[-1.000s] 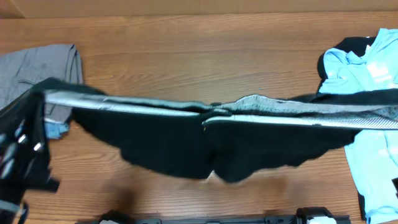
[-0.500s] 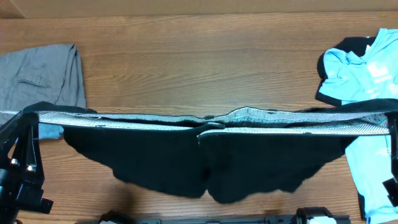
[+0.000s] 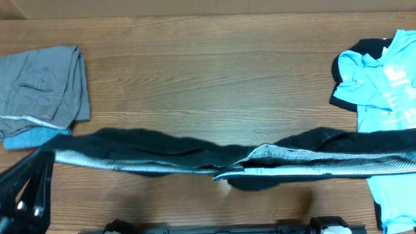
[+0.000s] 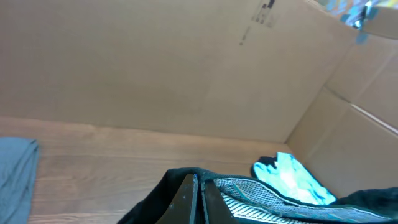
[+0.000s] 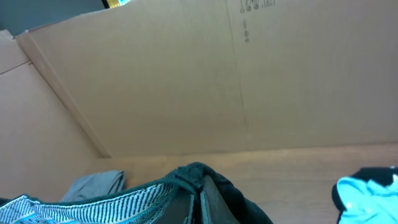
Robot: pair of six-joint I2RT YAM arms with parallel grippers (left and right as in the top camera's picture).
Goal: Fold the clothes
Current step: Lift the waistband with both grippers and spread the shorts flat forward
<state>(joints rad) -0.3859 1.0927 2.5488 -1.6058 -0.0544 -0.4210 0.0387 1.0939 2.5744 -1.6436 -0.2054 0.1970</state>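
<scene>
The black shorts [image 3: 162, 153] with a pale grey inner waistband [image 3: 305, 170] are stretched left to right high over the near part of the table. My left gripper [image 3: 43, 156] is shut on the left end of the waistband; the left wrist view shows its fingers [image 4: 198, 190] pinched on black cloth [image 4: 155, 199]. My right gripper is past the right edge of the overhead view. In the right wrist view its fingers [image 5: 200, 194] are shut on the shorts' other end [image 5: 233, 199].
A folded grey garment [image 3: 42, 84] lies at the far left on a blue piece [image 3: 32, 138]. A light blue white-printed T-shirt [image 3: 383, 84] lies at the right over a black piece [image 3: 341, 97]. A cardboard wall [image 4: 186, 62] stands behind the wooden table [image 3: 208, 71].
The stretched shorts have moved toward the near edge and dropped; the hanging legs no longer spread below the waistband. The left arm has moved nearer the front.
</scene>
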